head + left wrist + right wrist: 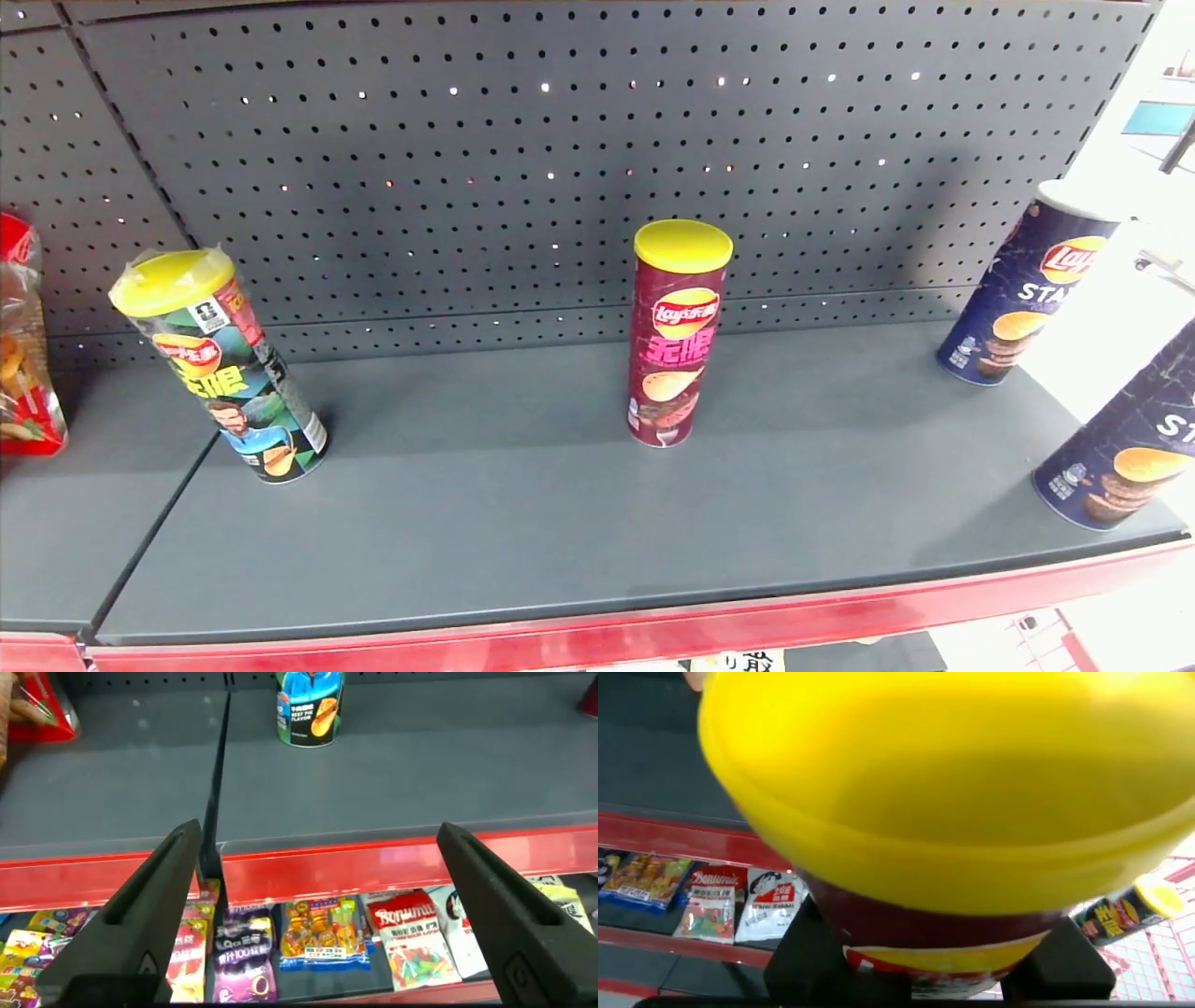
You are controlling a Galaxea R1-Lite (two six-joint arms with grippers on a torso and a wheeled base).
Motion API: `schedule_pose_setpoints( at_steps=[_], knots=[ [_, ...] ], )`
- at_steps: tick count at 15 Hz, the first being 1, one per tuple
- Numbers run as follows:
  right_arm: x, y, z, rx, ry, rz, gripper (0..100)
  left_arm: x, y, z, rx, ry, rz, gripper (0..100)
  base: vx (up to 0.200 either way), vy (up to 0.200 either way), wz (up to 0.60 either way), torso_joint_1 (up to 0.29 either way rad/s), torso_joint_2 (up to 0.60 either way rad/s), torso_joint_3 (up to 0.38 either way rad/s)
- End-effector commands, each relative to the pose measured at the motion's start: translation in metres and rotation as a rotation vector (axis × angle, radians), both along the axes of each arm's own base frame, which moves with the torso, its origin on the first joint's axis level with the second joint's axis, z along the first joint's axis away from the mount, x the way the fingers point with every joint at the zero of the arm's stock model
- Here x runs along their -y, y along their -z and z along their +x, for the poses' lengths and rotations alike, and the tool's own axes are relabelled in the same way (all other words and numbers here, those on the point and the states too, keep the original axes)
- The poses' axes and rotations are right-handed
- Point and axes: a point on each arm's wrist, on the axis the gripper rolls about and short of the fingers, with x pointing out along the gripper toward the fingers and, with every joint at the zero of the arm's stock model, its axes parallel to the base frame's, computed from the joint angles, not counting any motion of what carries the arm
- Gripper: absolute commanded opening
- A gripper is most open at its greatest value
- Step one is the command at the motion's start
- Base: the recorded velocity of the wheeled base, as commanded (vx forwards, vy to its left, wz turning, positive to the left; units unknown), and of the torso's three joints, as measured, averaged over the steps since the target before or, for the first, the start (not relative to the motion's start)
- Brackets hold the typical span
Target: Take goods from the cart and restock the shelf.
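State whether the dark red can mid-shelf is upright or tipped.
Upright: the dark red chip can stands on its base on the shelf, with its yellow lid on top.

Dark grey pegboard back panel [560, 140], light glinting through holes; pale floor [1139, 607] lower right.

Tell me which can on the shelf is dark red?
The middle can; the left can is green, the back right can and front right can blue.

Far left of the maroon can [674, 336] I lose the red snack bag [21, 373] to the frame edge, far right the nearer blue can [1120, 448] likewise, and the yellow-lidded can [952, 793] at my right wrist hides most of its body behind its own blurred lid.
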Motion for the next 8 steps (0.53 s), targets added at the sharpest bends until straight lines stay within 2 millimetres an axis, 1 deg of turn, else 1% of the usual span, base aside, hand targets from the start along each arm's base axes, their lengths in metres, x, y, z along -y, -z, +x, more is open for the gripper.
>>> schedule_pose_setpoints(
  at_steps=[1, 3, 4, 6, 7, 8],
  knots=[
    [-0.001, -0.001, 0.001, -0.001, -0.025, -0.008, 0, 0.000, 0.000, 0.001, -0.008, 0.009, 0.002, 100, 0.000, 0.000, 0.00, 0.000, 0.00, 0.000],
    [-0.002, -0.004, 0.001, 0.000, -0.122, -0.005, 0, 0.001, 0.000, 0.000, 0.000, 0.040, 0.002, 100, 0.000, 0.000, 0.00, 0.000, 0.00, 0.000],
    [-0.002, -0.009, 0.003, -0.006, -0.134, -0.007, 0, 0.001, 0.000, 0.000, 0.000, 0.041, 0.006, 100, 0.000, 0.000, 0.00, 0.000, 0.00, 0.000],
    [-0.007, -0.025, 0.018, -0.053, -0.152, -0.014, 0, 0.001, 0.000, 0.000, 0.001, 0.047, 0.015, 100, 0.000, 0.000, 0.00, 0.000, 0.00, 0.000],
    [-0.008, -0.032, 0.025, -0.074, -0.152, -0.011, 0, 0.001, -0.011, -0.001, 0.032, 0.066, 0.004, 100, 0.000, 0.000, 0.00, 0.000, 0.00, 0.000],
    [-0.009, -0.035, 0.028, -0.080, -0.155, -0.012, 0, 0.002, -0.044, -0.001, 0.066, 0.114, -0.016, 100, 0.000, 0.000, 0.00, 0.000, 0.00, 0.000]
  ],
)
